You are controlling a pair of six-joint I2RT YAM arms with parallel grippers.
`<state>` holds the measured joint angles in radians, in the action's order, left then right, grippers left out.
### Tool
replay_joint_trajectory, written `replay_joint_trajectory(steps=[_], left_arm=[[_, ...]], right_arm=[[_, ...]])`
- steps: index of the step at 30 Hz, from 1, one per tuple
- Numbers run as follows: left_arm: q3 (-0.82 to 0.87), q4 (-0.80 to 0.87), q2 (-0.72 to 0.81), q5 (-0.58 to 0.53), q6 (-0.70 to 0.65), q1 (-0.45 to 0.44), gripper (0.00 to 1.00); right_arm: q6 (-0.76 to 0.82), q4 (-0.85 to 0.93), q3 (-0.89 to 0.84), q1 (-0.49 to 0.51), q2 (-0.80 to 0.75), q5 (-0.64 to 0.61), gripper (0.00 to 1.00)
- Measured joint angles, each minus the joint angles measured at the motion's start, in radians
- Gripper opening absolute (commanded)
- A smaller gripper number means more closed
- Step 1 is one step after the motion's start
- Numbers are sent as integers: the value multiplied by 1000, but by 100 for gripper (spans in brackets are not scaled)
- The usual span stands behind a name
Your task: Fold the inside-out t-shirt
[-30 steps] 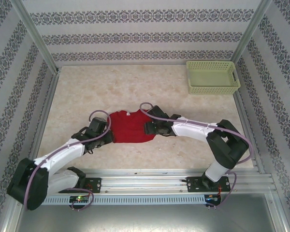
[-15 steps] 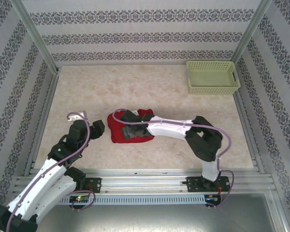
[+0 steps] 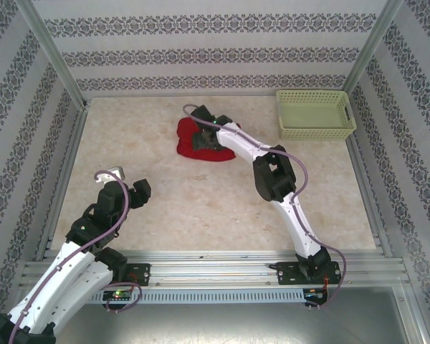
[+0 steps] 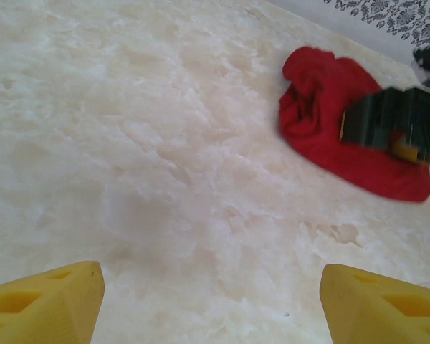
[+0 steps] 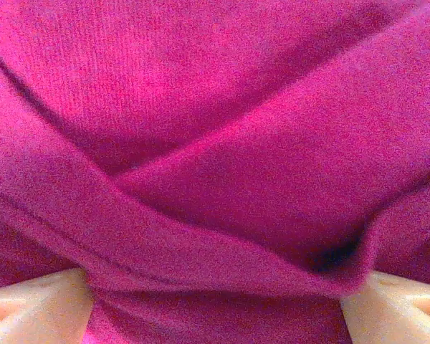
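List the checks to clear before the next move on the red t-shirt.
1. Is the t-shirt spread flat for folding: not ok, it lies bunched.
2. Is the left gripper open above the bare table: ok.
3. Is the right gripper open, down on the t-shirt: ok.
4. Is the t-shirt apart from the basket: ok.
5. Can the neck trim be found: cannot tell.

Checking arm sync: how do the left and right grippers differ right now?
Left gripper hovers over bare table at the near left; right gripper is stretched far out on the shirt. Left has nothing between its fingers; right has red cloth bunched there. Both stand wide open.
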<state>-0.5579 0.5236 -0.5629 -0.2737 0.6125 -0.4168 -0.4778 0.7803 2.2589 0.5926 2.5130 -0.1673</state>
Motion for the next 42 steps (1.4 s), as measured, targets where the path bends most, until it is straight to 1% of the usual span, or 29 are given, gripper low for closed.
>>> replay_joint_trajectory(steps=[4,7,12,14,16,20,22,23,24,27,28,30,32,34,36,38,41,42], left_arm=[[16,-8,-3,4,-11,1,79],[27,-16,-10,6,-19,6,79],[42,-58,-38,11,-48,6,80],[43,-80,-61,11,-58,6,80],[43,-109,-89,8,-74,6,100],[43,-188,-151,-41,-115,6,100],[48,-260,-178,-108,-158,7,100],[54,-297,-186,-141,-178,8,100],[68,-351,-198,-188,-208,11,100],[132,-522,-249,-305,-304,27,100],[157,-581,-282,-334,-346,39,100],[184,-654,-358,-360,-410,66,100],[192,-713,-442,-363,-461,102,100],[193,-772,-513,-344,-497,144,100],[193,-831,-579,-312,-521,189,100],[196,-901,-646,-272,-547,229,100],[206,-1004,-711,-186,-585,276,100],[208,-1038,-729,-156,-594,290,100]], right_arm=[[69,104,336,-67,185,20,86],[115,135,451,-95,254,42,85],[175,135,475,-129,264,80,86],[194,132,482,-142,264,100,88],[204,129,493,-160,263,126,93],[223,138,492,-190,230,162,96],[228,151,434,-198,159,171,96],[231,150,376,-203,102,174,96],[235,134,282,-205,21,176,96],[244,29,-94,-204,-294,176,96],[244,-19,-242,-204,-423,173,96],[247,-121,-485,-203,-636,156,96],[250,-236,-721,-199,-830,126,98],[261,-376,-942,-204,-972,88,98],[289,-492,-1141,-218,-1060,48,98],[343,-629,-1342,-233,-1110,-4,98],[441,-808,-1582,-256,-1129,-86,98],[462,-854,-1631,-266,-1125,-99,98]])
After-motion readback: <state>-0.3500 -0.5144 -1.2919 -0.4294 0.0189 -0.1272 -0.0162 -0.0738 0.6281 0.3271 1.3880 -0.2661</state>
